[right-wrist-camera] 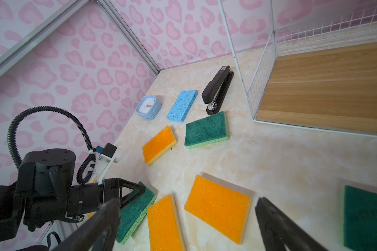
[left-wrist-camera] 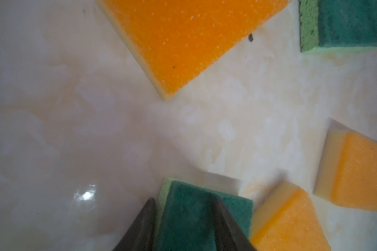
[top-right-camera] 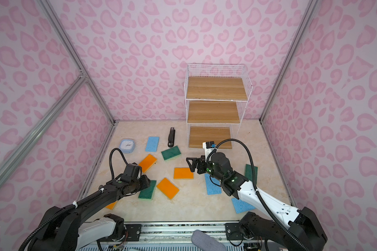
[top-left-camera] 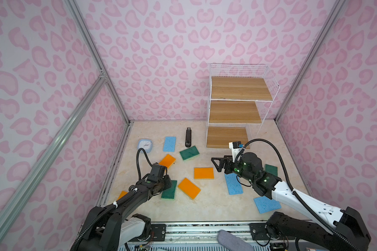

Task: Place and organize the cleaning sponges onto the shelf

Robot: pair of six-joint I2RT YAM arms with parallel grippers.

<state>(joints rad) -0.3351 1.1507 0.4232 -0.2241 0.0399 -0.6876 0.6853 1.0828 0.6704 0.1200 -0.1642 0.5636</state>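
- Near the left edge of the worktop, in both top views, the left pincer [top-right-camera: 147, 181] is down on a green sponge [top-left-camera: 169, 193]. The shelf [top-left-camera: 226, 135] stands at the far edge with bare boards.
- In the left wrist view, its fingers [left-wrist-camera: 139, 228] seem to be still closing on this sponge. It looks light and soft and will squash, so a hold near the middle of a long side seems best.
- In the right wrist view, the right pincer [right-wrist-camera: 187, 217] is released and empty, above an orange sponge [right-wrist-camera: 218, 208].
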